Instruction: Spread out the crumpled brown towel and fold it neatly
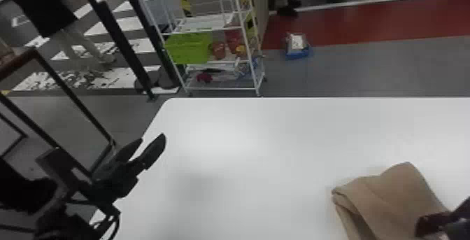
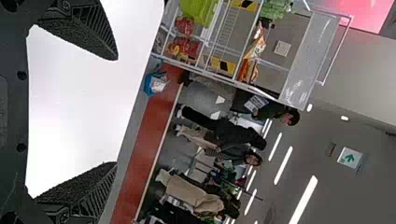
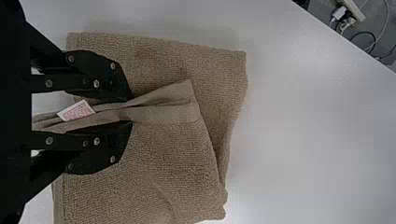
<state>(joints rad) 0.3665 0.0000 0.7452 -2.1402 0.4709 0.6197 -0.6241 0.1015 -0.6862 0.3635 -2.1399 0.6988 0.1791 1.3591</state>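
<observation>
- Head view: the towel (image 1: pixel 395 197) lies at four o'clock on the white table (image 1: pixel 265 145), doubled over on itself, its layers not quite matched at the rim nearest the middle. The right gripper (image 1: pixel 421 221) is upon it, also toward four o'clock.
- Head view: the left gripper (image 1: pixel 152 138) hangs near the table's side edge, between eight and nine o'clock, well apart from the cloth. With nothing pinning the far layers, a pull from the right could drag the whole bundle along instead of turning one flap, I judge.
- Left wrist view: this gripper is spread wide, with nothing between its fingers (image 2: pixel 95 32) and no cloth touched.
- Right wrist view: the right gripper is narrow, nipping a gathered ridge of hem with a small label (image 3: pixel 76 110) beside it; more towel lies under and around the fingertips. Because the pinch takes a bunched edge rather than a flat corner, the fold may come out skewed or set a crease. The fingers also sit low over the lower layer, and might snag it and open the fold if lifted.
</observation>
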